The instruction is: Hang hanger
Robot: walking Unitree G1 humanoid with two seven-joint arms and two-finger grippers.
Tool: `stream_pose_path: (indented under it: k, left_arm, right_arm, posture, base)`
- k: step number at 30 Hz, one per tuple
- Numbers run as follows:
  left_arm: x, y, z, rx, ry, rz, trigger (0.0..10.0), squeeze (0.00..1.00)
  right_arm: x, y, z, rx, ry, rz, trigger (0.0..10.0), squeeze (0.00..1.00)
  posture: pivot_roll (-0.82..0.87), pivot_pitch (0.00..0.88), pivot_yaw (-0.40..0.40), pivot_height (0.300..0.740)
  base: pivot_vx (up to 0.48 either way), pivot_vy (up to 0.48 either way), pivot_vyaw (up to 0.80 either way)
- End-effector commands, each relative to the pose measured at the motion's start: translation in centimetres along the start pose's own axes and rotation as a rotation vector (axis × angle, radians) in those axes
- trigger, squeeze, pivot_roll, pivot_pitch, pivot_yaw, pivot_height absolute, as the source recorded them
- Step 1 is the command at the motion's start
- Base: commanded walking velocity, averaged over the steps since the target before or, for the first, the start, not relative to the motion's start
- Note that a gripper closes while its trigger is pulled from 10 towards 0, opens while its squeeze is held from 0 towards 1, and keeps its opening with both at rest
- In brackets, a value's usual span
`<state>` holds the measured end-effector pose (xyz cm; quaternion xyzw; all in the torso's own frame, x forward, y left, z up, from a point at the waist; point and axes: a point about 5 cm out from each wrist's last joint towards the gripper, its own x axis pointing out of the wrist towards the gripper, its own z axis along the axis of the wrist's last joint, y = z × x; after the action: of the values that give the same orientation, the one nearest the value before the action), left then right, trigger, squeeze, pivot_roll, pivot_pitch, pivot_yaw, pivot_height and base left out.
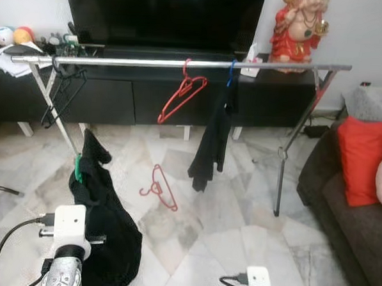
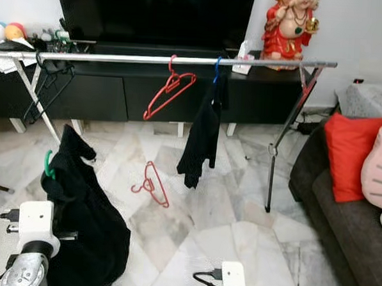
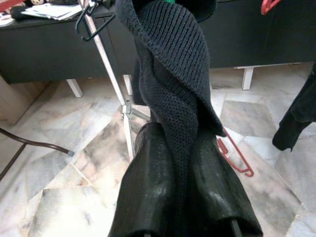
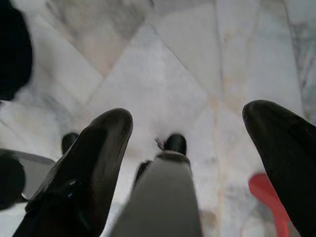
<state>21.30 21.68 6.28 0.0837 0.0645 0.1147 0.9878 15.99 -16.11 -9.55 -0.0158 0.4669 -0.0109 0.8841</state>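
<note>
My left gripper [image 3: 180, 168] is shut on a black knit garment [image 1: 105, 218] that hangs on a green hanger [image 1: 79, 169], held low at the left, below and in front of the silver clothes rail [image 1: 182, 64]. On the rail hang a red hanger [image 1: 183, 91], a dark garment on a blue hanger [image 1: 211, 141], and black hangers [image 1: 62, 91] at its left end. Another red hanger [image 1: 158, 187] lies on the marble floor under the rail. My right gripper [image 4: 187, 128] is open, pointing down at the floor, with nothing between its fingers.
A black TV console [image 1: 155, 96] stands behind the rail, with a red figurine [image 1: 299, 27] on it. A dark sofa [image 1: 347, 215] with a red cushion [image 1: 363, 158] is at the right. The rack's right leg [image 1: 280, 180] stands near the sofa.
</note>
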Motion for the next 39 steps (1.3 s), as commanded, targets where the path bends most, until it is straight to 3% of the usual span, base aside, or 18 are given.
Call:
stream_pose_path:
  k: [1, 18, 39]
  left_arm:
    - [0.20, -0.24, 1.00, -0.006, -0.045, -0.011, 10.0, 0.00]
    - [0.29, -0.27, 1.10, -0.009, -0.047, -0.012, 10.0, 0.00]
    - [0.30, -0.40, 1.01, -0.007, -0.044, -0.024, 10.0, 0.00]
  right_arm:
    - [0.04, -0.12, 0.14, 0.002, 0.001, -0.005, 10.0, 0.00]
    - [0.05, -0.09, 0.15, 0.000, 0.001, -0.004, 10.0, 0.00]
    - [0.01, 0.02, -0.04, 0.002, 0.006, -0.002, 10.0, 0.00]
  posture:
    - [-0.06, 0.000, -0.024, 0.740]
    - [-0.06, 0.000, -0.023, 0.740]
    - [-0.05, 0.000, -0.019, 0.740]
  base:
    - [0.000, 0.240, 0.00]
    - [0.000, 0.113, 0.00]
    - [0.000, 0.333, 0.00]
